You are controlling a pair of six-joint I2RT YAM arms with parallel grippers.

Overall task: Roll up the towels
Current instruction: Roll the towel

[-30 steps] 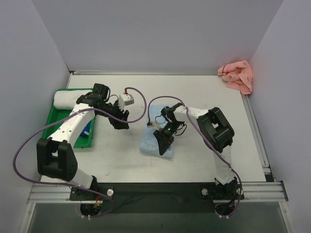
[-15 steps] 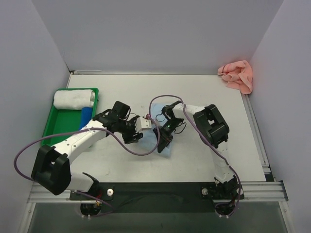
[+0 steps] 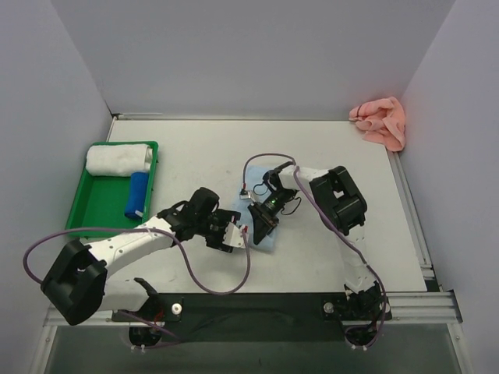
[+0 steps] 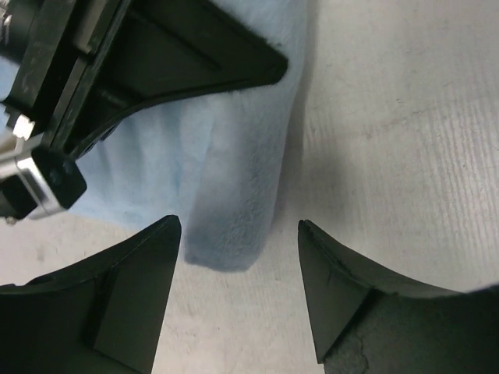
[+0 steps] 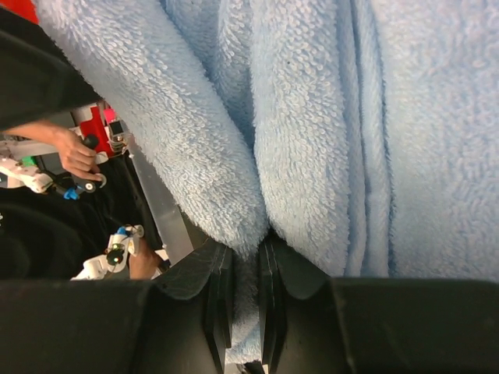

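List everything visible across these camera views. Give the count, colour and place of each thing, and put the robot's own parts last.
light blue towel: one, light blue, in folds at mid-table
pink towel: one, salmon pink, crumpled in the far right corner
tray: one, green, on the table's left side
white roll: one, white, at the tray's far end
blue roll: one, darker blue, in the tray, nearer than the white roll
table: one, pale grey
left fingers: two, black, open, either side of the light blue towel's corner
right fingers: two, black, pinched on a fold of the light blue towel
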